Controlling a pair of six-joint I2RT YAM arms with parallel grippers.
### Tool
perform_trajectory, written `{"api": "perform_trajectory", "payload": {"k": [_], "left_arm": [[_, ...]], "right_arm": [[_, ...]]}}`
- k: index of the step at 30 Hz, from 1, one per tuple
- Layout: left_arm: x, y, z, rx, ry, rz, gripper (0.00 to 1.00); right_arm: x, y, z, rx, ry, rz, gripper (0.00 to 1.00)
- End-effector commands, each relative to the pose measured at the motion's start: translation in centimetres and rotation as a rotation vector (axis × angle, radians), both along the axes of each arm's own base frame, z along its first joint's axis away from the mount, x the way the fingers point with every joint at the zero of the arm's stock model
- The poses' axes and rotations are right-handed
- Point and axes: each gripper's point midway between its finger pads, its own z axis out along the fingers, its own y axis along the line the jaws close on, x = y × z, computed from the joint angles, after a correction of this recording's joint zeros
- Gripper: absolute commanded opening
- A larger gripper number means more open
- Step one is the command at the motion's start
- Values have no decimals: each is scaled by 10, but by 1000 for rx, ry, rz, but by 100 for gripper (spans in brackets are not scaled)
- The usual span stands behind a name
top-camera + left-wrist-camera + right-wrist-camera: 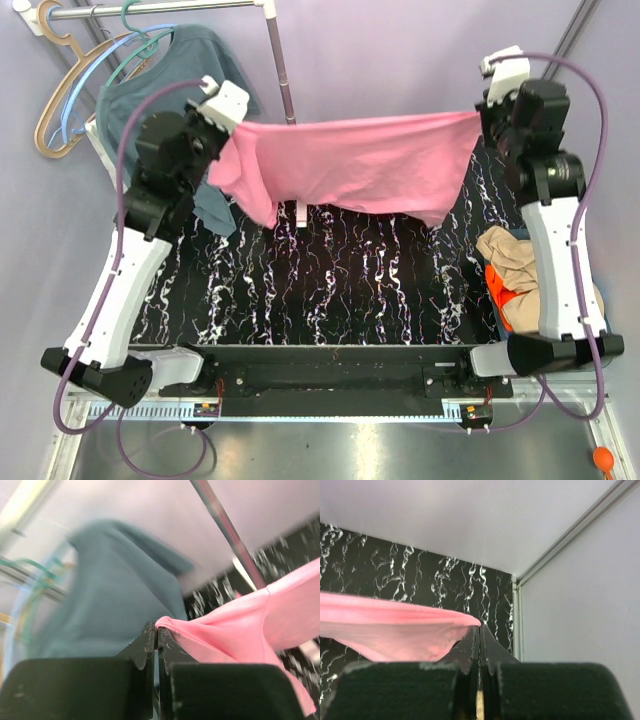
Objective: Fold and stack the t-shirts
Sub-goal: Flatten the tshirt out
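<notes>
Your left fingers (pixel 142 647) were closed tight on one bunched corner of the pink t-shirt (pixel 350 165), with the cloth pinched between their tips. Your right fingers (pixel 467 650) were closed the same way on the opposite corner. Between the two, the shirt was stretched out wide across the upper middle of the top view. It was held up over the black marbled worktop (pixel 330 290), its top edge nearly straight and its lower edge sagging. A fold hung down at the left end, below the left arm's wrist. Whether the hanging cloth touched the worktop could not be told.

The tan-beige t-shirt (pixel 510 250) lay crumpled at the right edge of the top view, partly behind your right arm, with the orange t-shirt (pixel 503 285) touching it just below.

In the upper left of that frame, the teal-blue shirt (pixel 150 80) hung from a hanger (pixel 60 110) on the rail (pixel 150 10), just behind the left arm.
</notes>
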Motion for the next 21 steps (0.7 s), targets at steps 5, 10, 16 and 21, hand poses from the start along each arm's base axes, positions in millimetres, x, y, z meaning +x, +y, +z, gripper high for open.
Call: {"api": "perform_trajectory", "payload": {"k": [5, 10, 16, 21], "left_arm": [[-53, 27, 114, -93, -222, 41, 0], [-106, 42, 113, -30, -234, 19, 0], [-169, 68, 144, -55, -355, 22, 0], [-194, 79, 172, -106, -431, 32, 0]], "right_arm": [[-20, 12, 72, 8, -36, 95, 0], [-67, 17, 78, -24, 23, 167, 0], [-122, 13, 100, -83, -24, 199, 0], [-156, 5, 125, -92, -123, 172, 0]]}}
